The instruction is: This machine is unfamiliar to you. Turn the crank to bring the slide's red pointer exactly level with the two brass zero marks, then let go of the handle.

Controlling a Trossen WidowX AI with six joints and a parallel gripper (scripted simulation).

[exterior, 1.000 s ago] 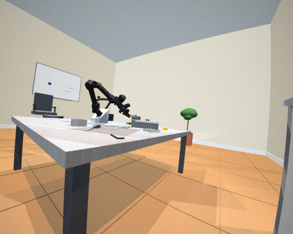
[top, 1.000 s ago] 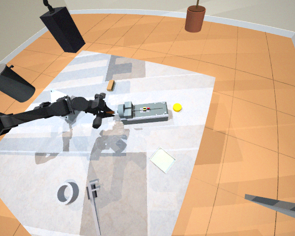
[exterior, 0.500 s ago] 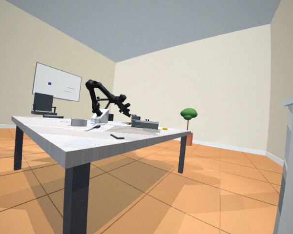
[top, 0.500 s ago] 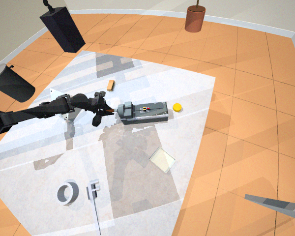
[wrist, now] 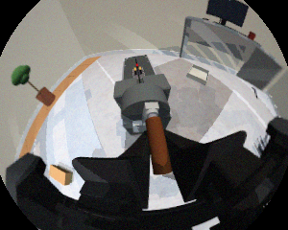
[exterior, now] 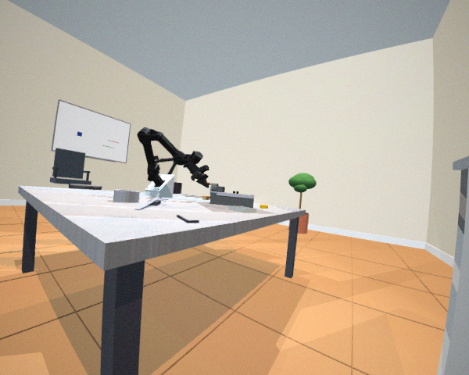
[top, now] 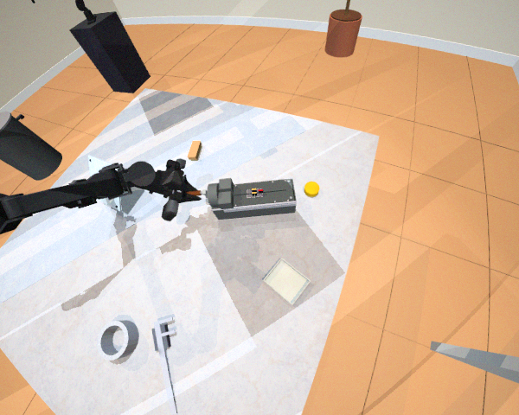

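The machine (top: 275, 196) (exterior: 230, 200) (wrist: 143, 99) is a long dark grey box with a raised round housing at its crank end. My gripper (top: 200, 194) (exterior: 208, 185) (wrist: 154, 132) is at that end, shut on the crank's brown handle (wrist: 158, 152). In the wrist view the handle runs between the two black fingers, high on the crank. The red pointer (top: 260, 190) (wrist: 137, 65) shows in the top slot, just beyond the brass zero marks (top: 253, 191) (wrist: 137, 70), on the side away from the crank. The exact gap is too small to tell. The crank arm is mostly hidden in the top and exterior views.
An orange block (top: 195, 150) (wrist: 60, 174) lies beside the gripper. A yellow disc (top: 311, 188) (exterior: 263, 206) lies beyond the machine's far end. A shallow pale tray (top: 286, 281), a grey ring (top: 133, 340) (exterior: 125, 196) and a caliper (top: 162, 341) are on the table.
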